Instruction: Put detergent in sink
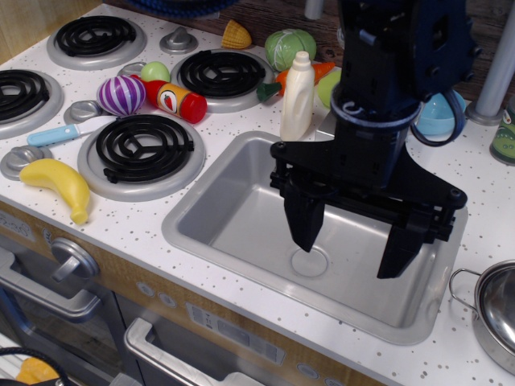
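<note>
The detergent (pixel 298 96) is a cream-white bottle standing upright on the counter just behind the sink's back rim. The sink (pixel 233 201) is a silver-grey basin with a round drain (pixel 310 262) in its floor. My gripper (pixel 352 244) hangs over the sink with its two black fingers spread wide and nothing between them. The left finger (pixel 306 221) is above the drain. The gripper is in front of and to the right of the detergent, apart from it.
Four stove burners (pixel 145 147) fill the left counter. A ketchup bottle (pixel 174 100), purple striped egg (pixel 121 95), banana (pixel 60 183), blue knife (pixel 56 133), cabbage (pixel 290 47) and carrot (pixel 278 83) lie around. A steel pot (pixel 492 310) sits at right.
</note>
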Motion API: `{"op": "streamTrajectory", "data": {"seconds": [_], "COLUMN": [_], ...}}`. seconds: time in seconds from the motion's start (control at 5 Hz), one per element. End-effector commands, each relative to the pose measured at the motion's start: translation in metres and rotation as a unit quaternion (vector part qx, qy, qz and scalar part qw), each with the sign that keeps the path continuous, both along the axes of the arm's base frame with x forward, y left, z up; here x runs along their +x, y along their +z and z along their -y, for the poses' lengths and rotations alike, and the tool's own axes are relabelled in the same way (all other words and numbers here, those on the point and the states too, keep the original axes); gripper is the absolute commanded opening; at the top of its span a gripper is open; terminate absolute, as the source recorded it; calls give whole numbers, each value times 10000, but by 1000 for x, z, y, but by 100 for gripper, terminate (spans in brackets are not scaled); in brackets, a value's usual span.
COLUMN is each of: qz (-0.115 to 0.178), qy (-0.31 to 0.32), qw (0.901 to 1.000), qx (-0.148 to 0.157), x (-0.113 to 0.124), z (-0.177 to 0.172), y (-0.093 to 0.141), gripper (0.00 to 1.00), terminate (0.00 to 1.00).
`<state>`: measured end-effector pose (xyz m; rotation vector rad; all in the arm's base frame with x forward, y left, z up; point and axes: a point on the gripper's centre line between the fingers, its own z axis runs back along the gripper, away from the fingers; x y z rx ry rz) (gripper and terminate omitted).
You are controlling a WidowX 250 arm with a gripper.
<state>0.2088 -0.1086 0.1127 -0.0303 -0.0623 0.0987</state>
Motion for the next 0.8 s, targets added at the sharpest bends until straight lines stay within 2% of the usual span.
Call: {"op": "streamTrajectory", "data": {"seconds": [0.0, 0.2, 0.6], "qz": [0, 200, 1119], "qy": [0, -189, -426], "qw": [10000, 9996, 9926], "qx": [0, 1, 208], "x": [0, 34, 98], "z": [0, -21, -47], "y": [0, 8, 13], "gripper": [100, 100, 100], "terminate": [0, 0, 0]}}
